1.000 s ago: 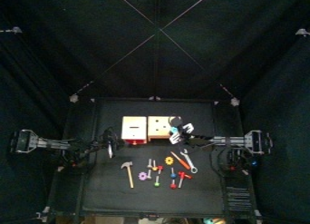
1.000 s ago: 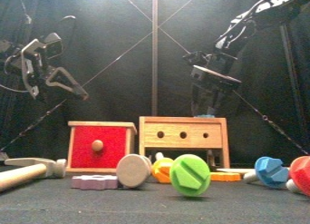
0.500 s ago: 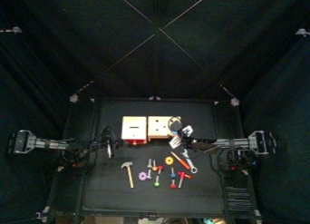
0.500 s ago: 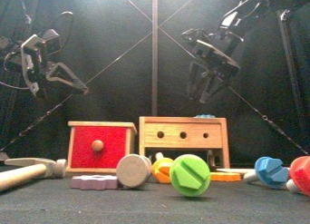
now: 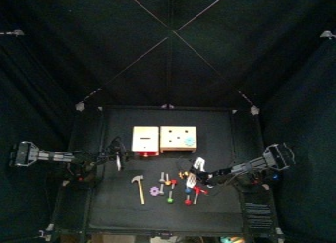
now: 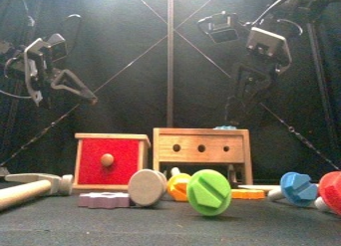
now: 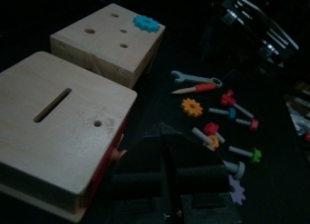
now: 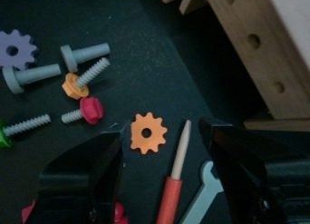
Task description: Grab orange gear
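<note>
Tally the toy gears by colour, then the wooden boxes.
Orange gear: 1
Purple gear: 1
Blue gear: 1
Wooden boxes: 2
Total: 5

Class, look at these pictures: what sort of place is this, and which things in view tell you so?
Probably a robot test pen: black curtains enclose a small black table, two robot arms reach in from either side, and toy pieces such as the orange gear and wooden boxes lie out.
</note>
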Motion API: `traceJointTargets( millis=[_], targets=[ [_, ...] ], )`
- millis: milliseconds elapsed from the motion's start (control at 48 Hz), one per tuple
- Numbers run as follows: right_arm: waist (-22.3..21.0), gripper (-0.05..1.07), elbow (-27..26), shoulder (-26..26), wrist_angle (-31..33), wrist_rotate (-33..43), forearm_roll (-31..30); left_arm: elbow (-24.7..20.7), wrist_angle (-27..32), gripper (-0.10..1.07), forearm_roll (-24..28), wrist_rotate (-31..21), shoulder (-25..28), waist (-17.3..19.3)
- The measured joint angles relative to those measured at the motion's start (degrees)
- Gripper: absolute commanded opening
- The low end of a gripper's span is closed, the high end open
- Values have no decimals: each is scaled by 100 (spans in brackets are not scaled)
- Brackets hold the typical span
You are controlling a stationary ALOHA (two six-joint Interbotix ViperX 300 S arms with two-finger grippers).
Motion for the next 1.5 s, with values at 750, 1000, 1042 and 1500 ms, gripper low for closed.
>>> traceJointTargets(
  millis=[750,1000,1042,1500],
  targets=[
    [-53,94,-9,888,-861,-9,62,35,9,28,-9,-9,-9,0],
    [-272,94,158,914,-1072,-9,70,44,9,28,-9,0,-9,0],
    [-325,94,211,923,-1178,0,79,44,9,28,-9,-9,-9,0],
    [-633,94,422,1134,-1758,0,114,44,9,28,-9,-9,-9,0]
  ],
)
